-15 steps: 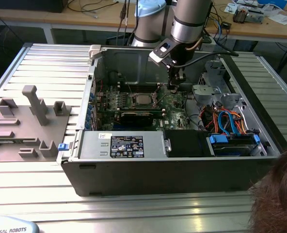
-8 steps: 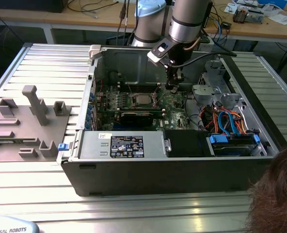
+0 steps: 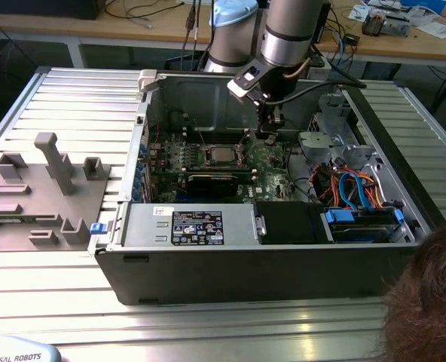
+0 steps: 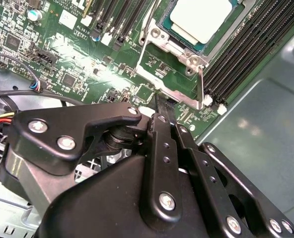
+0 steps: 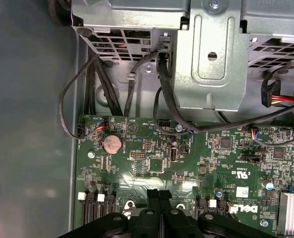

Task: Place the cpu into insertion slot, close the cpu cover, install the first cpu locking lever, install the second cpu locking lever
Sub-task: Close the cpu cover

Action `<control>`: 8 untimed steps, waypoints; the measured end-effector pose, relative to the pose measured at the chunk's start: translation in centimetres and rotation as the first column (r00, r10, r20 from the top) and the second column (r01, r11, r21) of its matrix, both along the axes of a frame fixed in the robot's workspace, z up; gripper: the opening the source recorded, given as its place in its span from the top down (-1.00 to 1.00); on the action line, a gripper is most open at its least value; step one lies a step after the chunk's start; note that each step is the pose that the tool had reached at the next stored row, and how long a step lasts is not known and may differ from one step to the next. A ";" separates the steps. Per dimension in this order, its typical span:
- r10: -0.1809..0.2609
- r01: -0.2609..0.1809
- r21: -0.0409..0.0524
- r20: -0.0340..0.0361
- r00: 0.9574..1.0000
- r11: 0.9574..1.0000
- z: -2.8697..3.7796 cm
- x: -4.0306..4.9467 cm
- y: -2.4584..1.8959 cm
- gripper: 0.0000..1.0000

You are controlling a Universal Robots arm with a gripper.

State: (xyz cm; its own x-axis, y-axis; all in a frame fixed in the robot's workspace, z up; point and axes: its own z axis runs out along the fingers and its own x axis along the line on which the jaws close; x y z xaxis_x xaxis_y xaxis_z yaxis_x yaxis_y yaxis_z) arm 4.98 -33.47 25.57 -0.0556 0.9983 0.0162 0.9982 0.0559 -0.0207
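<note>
The cpu (image 3: 221,156) (image 4: 201,17), a flat square chip with a silver top, lies in the insertion slot (image 4: 186,38) on the green motherboard (image 3: 272,177). The silver cpu cover (image 4: 179,49) frames the chip's edge. Thin metal locking levers (image 4: 200,87) run along the socket's sides. My gripper (image 3: 266,134) (image 4: 162,101) (image 5: 159,194) hangs low over the board, just to the exterior view's right of the socket. Its black fingers are pressed together, shut on nothing. In the second wrist view the tip sits close to a lever rod (image 4: 164,88); I cannot tell whether it touches.
The open case (image 3: 144,121) walls in the board. A labelled power supply box (image 3: 197,226) lies at the front and a drive cage with blue and orange cables (image 3: 358,196) on the right. Black cables (image 5: 162,74) hang nearby. A person's head (image 3: 434,302) shows bottom right.
</note>
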 end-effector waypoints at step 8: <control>0.000 0.000 0.002 0.000 1.000 1.000 -0.06 -0.53 0.00 0.79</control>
State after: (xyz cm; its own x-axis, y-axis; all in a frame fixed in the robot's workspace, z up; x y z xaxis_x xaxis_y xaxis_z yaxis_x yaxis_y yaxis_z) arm 4.45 -33.47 25.51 -0.0556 0.9983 0.0179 0.9982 0.0560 -0.0206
